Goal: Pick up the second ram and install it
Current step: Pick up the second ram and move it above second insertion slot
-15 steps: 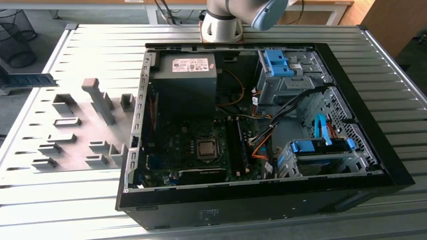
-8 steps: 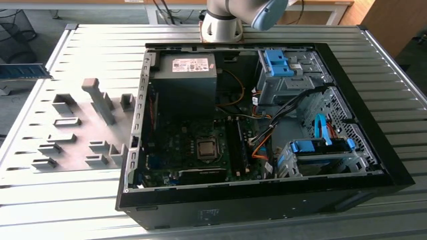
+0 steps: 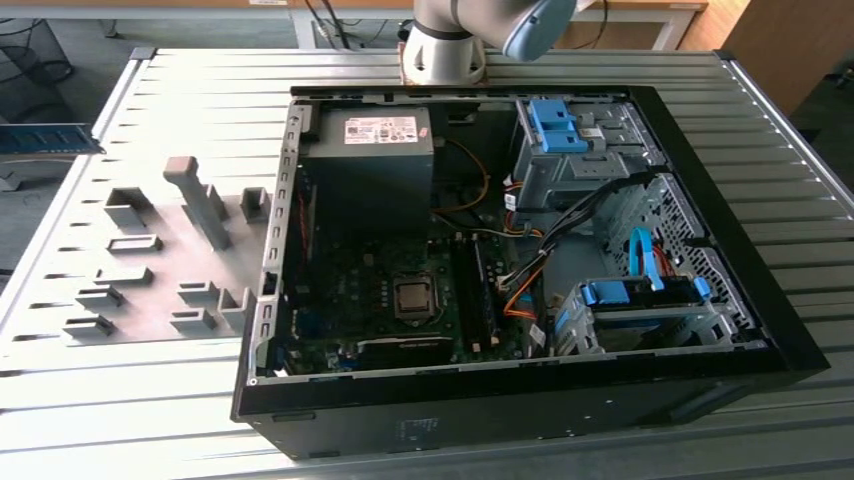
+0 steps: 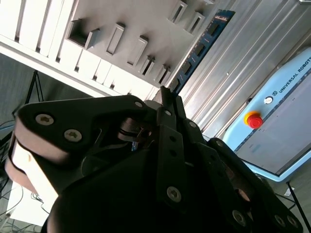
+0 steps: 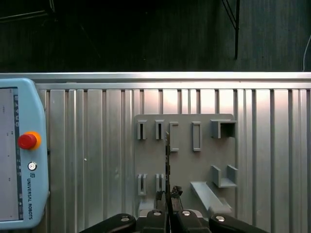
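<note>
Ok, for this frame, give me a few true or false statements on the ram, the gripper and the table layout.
1. The gripper is shut on the second ram. True.
2. The second ram is installed in the computer case. False: it is in the gripper, away from the case, at the exterior view's left edge.
3. The computer case lies with its side open. True.
4. The button on the teach pendant is green. False: it is red.
5. The holder plate lies on the exterior view's right of the case. False: it lies on the left.
</note>
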Controlling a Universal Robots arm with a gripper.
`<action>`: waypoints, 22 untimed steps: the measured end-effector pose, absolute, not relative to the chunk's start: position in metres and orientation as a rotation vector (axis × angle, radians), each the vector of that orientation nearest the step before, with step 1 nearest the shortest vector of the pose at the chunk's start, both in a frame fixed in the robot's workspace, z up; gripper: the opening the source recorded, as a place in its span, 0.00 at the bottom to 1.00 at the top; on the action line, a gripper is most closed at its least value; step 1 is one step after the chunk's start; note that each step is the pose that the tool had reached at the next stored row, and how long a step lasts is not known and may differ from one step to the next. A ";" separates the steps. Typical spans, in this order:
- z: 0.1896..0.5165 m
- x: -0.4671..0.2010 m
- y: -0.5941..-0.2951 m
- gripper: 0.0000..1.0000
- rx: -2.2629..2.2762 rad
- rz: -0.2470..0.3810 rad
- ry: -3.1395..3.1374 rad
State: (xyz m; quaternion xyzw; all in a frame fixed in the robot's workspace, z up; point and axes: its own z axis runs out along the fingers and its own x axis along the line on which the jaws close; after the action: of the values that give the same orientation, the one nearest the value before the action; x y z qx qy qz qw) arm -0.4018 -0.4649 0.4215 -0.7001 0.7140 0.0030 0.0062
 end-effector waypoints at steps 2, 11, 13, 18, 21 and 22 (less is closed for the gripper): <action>0.421 -0.395 -0.465 0.14 -2.191 0.010 2.234; 0.421 -0.356 -0.465 0.14 -2.192 0.011 2.235; 0.421 -0.347 -0.465 0.14 -2.192 0.012 2.235; 0.421 -0.326 -0.465 0.14 -2.192 0.012 2.236; 0.421 -0.313 -0.465 0.14 -2.192 0.013 2.236; 0.421 -0.309 -0.465 0.14 -2.192 0.013 2.236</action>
State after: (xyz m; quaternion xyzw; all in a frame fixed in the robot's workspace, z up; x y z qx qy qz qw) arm -0.3088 -0.4649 0.4214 -0.7001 0.7140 0.0042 0.0051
